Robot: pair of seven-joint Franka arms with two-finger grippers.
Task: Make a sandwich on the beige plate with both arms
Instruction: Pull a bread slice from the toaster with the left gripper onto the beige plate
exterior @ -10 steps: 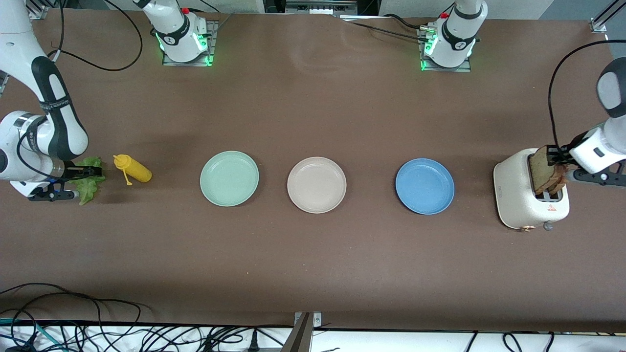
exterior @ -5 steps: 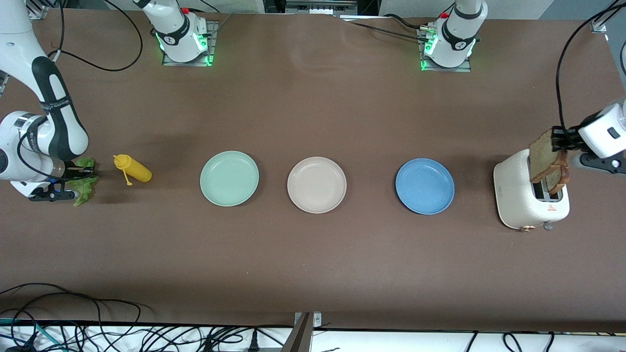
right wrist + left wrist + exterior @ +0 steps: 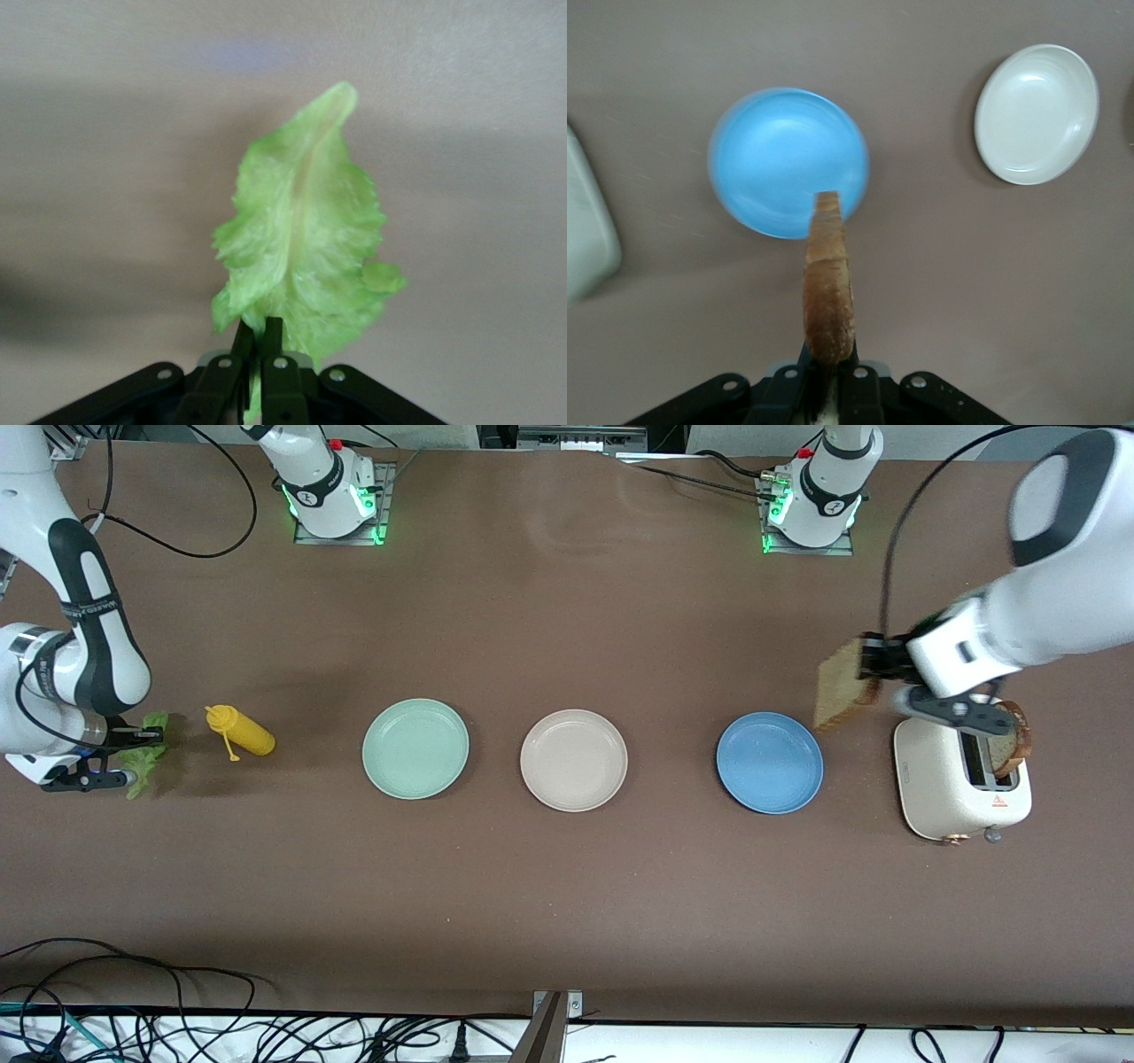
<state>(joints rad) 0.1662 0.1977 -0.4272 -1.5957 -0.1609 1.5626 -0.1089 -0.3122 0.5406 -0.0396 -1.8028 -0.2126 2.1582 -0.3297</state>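
Left gripper [image 3: 873,666] pinches a bread slice [image 3: 840,695] in the air between toaster [image 3: 961,788] and blue plate [image 3: 769,762] | Right gripper [image 3: 146,735] pinches a lettuce leaf [image 3: 306,257] at its end of the table, beside the mustard bottle [image 3: 239,732] | Beige plate [image 3: 573,759] sits bare mid-table | Step: carrying first bread over | Next: lay it flat on that plate.

A high front camera faces both robot bases across the brown table [image 3: 567,886]; each wrist camera looks down past its jaws, the left sharing the round blue plate [image 3: 769,762].
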